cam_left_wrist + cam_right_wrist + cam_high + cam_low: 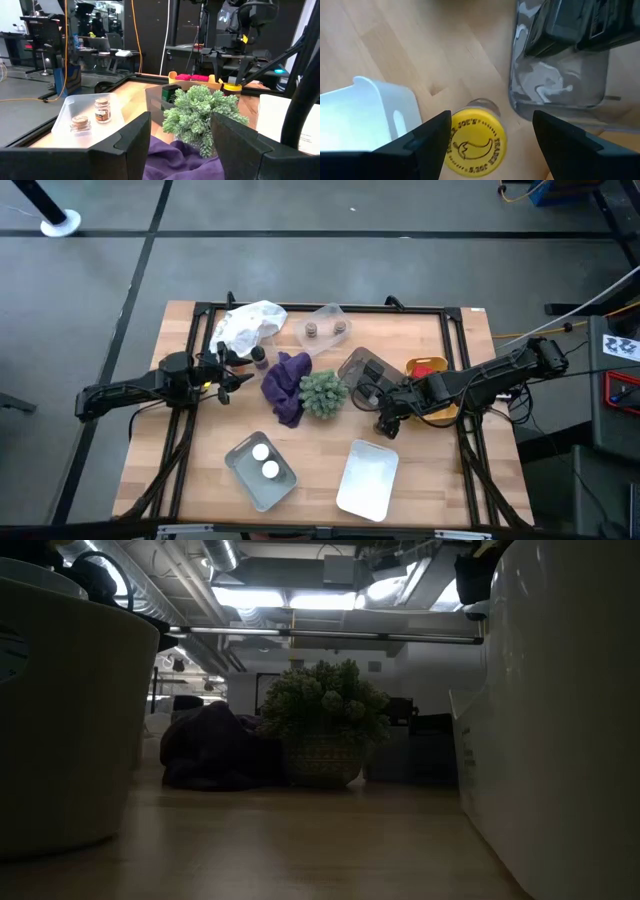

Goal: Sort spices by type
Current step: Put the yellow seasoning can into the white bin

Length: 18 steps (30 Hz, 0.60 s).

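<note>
Right gripper (490, 135) open, above yellow-capped round glass spice jar (475, 142) | jar upright, lower centre, between fingers, beside white tray (355, 115) | left gripper (180, 145) open, waiting, far.

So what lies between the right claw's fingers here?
In the right wrist view, a yellow-capped spice jar stands on the bare wooden table between the open right claw's fingers, beside the white plastic bin.

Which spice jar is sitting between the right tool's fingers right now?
The yellow-capped jar, standing on bare wood between the white bin and the clear bin. The right tool is open around it; most other jars sit inside bins.
</note>
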Tool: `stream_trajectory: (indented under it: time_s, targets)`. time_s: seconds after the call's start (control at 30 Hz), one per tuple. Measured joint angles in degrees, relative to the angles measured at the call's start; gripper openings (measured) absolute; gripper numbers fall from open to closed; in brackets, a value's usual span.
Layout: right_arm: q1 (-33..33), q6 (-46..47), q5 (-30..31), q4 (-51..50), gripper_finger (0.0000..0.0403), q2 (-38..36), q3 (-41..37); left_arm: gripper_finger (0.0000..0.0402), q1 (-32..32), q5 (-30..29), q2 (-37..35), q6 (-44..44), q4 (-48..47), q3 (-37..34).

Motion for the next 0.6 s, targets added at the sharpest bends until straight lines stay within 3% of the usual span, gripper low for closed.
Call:
stream_trajectory:
  time_s: [0.37, 0.6]
  targets:
    - [0.00, 0.40, -2.68, 0.01, 0.0280, 0.02, -0.06, 0.0193, 0.00, 0.00, 0.00, -0.26, -0.01, 0.00]
    - [0.00, 0.57, -4.11, 2.47, 0.0280, 0.15, -4.03, 0.0193, 0.00, 0.00, 0.00, -0.39, -0.01, 0.00]
